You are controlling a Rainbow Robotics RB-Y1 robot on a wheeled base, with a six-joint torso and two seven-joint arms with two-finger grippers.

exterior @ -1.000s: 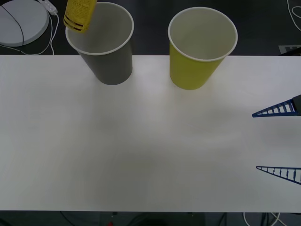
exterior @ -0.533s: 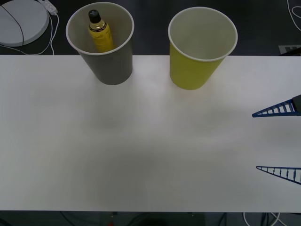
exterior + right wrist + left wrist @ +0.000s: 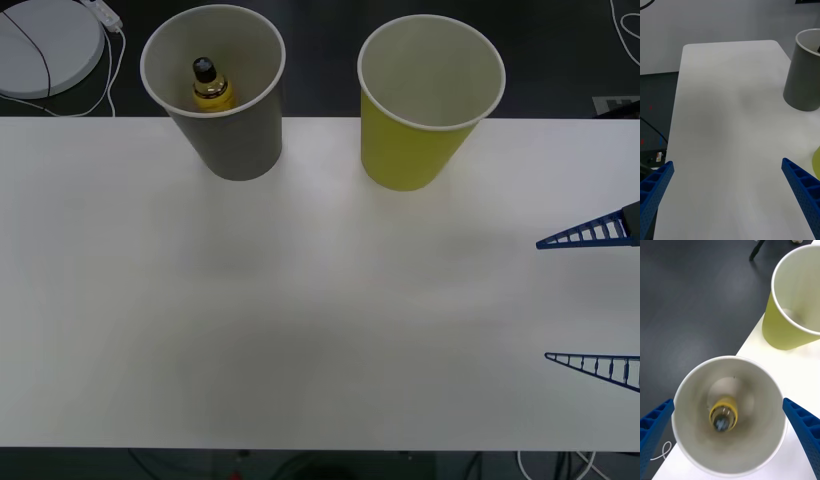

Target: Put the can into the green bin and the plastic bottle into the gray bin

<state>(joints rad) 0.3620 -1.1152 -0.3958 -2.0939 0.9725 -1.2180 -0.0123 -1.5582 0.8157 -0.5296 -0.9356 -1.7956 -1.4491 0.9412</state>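
The plastic bottle [image 3: 210,84], yellow with a black cap, stands inside the gray bin [image 3: 240,140] at the back left of the table. In the left wrist view my left gripper [image 3: 728,402] hangs open straight above the gray bin [image 3: 763,423], with the plastic bottle [image 3: 723,418] cap-up at its bottom. The green bin [image 3: 410,150] stands to the right of the gray one, with nothing showing in it. My right gripper [image 3: 595,300] waits open at the table's right edge, nothing between its fingers. The can is out of view.
The white table [image 3: 300,320] spreads in front of both bins. A white round disc [image 3: 45,45] with a cable lies on the dark floor beyond the back left corner. The right wrist view shows the gray bin [image 3: 803,78] far ahead.
The plastic bottle was above the gray bin's rim, then dropped in and settled upright lower inside. The right gripper has not moved.
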